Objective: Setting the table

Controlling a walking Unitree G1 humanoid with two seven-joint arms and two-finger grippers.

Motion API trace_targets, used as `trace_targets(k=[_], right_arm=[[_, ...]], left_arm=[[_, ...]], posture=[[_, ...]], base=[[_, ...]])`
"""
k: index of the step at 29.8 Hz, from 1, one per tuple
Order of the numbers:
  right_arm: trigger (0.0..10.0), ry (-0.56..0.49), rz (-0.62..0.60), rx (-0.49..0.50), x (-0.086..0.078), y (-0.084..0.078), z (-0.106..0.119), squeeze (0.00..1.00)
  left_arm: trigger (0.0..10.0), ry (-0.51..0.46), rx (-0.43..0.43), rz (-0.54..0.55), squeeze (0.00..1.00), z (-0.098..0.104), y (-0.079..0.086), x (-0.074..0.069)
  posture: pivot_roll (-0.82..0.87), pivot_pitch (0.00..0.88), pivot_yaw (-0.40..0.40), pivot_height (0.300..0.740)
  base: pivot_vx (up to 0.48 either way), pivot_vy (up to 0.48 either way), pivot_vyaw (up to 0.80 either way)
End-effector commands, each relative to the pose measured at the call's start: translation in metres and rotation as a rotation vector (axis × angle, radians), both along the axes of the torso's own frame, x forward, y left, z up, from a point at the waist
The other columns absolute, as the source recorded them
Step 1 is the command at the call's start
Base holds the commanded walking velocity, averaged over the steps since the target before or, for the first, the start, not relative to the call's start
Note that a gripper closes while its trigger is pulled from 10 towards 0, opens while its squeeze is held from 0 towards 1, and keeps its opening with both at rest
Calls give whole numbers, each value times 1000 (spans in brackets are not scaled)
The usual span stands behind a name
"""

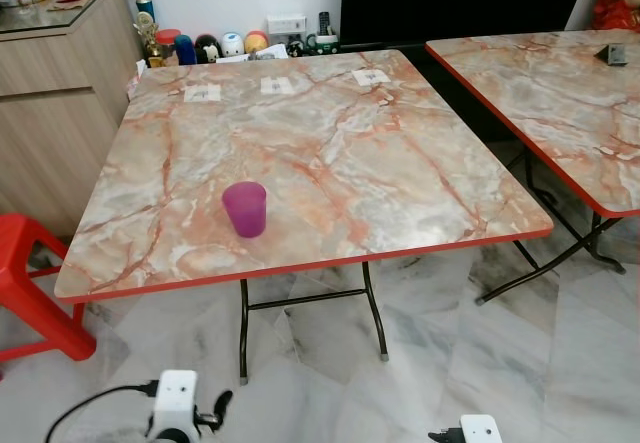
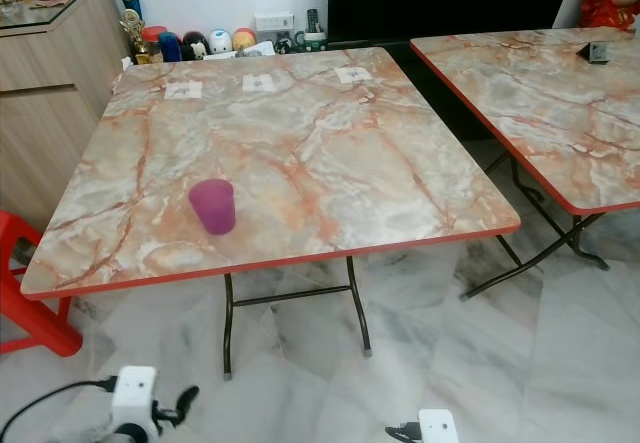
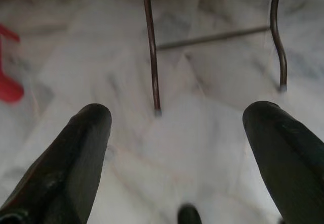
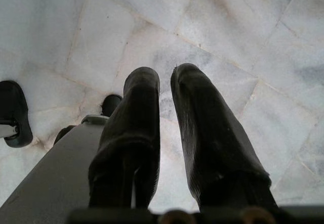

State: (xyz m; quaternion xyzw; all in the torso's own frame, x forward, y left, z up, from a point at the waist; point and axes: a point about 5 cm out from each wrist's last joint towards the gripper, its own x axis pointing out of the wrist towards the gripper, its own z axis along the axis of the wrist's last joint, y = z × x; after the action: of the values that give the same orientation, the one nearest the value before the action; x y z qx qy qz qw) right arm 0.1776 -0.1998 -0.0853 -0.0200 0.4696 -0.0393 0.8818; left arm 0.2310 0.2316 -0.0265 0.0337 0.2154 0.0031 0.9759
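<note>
A small purple cup [image 1: 245, 209] stands upright near the front edge of the marble-patterned bench [image 1: 380, 163], which has a red rim and thin folding metal legs. The cup looks like light, smooth plastic, tapering toward its base, so it should tip or slide easily on the glossy top; a hold across the mid-wall seems safest. The left pincer [image 3: 177, 118] hangs over the pale tiled floor [image 1: 420, 363] with fingers wide apart; the right pincer [image 4: 165, 82] hangs with fingers nearly together, holding nothing
</note>
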Motion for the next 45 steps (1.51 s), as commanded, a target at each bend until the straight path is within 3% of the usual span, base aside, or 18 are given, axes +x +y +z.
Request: trace_targets(k=[1, 5, 9, 13, 15, 16, 17, 18, 24, 28, 29, 30, 31, 45], right_arm=[[10000, 12, -1, -12, -5, -3, -2, 0], [10000, 13, 1, -15, -5, -4, -2, 0], [10000, 13, 5, -19, -5, -5, -2, 0], [10000, 13, 11, -23, -5, -6, -1, 0], [10000, 12, 14, -24, -5, -6, -1, 0], [10000, 11, 14, -25, -4, -6, -1, 0], [10000, 10, 14, -25, -4, -6, -1, 0], [10000, 10, 14, -25, -4, -6, -1, 0], [10000, 8, 5, -26, -3, -6, 0, 0], [10000, 8, -2, -27, -3, -6, 0, 0], [10000, 8, -3, -28, -3, -6, 0, 0], [10000, 9, -3, -28, -3, -6, 0, 0], [10000, 9, -4, -29, -3, -6, 0, 0], [10000, 2, -5, -28, -2, -7, 0, 0]], left_arm=[[10000, -126, -4, -11, 0, 14, 10, -4], [10000, -207, -2, -30, 0, 26, 13, -7], [10000, -355, -16, -63, 0, 55, 4, -6], [10000, -429, -34, -73, 0, 73, -5, 3], [10000, -476, -51, -78, 0, 86, -11, 14], [10000, -496, -57, -87, 200, 91, -15, 20], [10000, -515, -61, -103, 702, 96, -19, 26], [10000, -529, -59, -122, 1000, 101, -22, 30], [10000, -558, -73, -168, 1000, 112, -33, 45], [10000, -549, -89, -184, 1000, 117, -38, 45], [10000, -545, -90, -185, 592, 118, -39, 44], [10000, -542, -92, -185, 592, 118, -40, 44], [10000, -539, -94, -186, 0, 118, -41, 44], [10000, -494, -90, -221, 0, 112, -44, 40]], posture=[[48, 54, -6, 740], [48, 49, -6, 740], [55, 38, -9, 740], [56, 37, -12, 740], [56, 52, -21, 740], [56, 55, -21, 740], [55, 60, -23, 740], [54, 63, -24, 740], [41, 82, -24, 740], [42, 92, -25, 740], [43, 96, -27, 740], [43, 96, -27, 740], [43, 96, -27, 740], [41, 104, -30, 740]], base=[[0, 0, 0], [0, 0, 0], [0, 0, 0], [0, 0, 0], [0, 0, 0], [0, 0, 0], [0, 0, 0], [0, 0, 0], [0, 0, 0], [0, 0, 0], [0, 0, 0], [0, 0, 0], [0, 0, 0], [0, 0, 0]])
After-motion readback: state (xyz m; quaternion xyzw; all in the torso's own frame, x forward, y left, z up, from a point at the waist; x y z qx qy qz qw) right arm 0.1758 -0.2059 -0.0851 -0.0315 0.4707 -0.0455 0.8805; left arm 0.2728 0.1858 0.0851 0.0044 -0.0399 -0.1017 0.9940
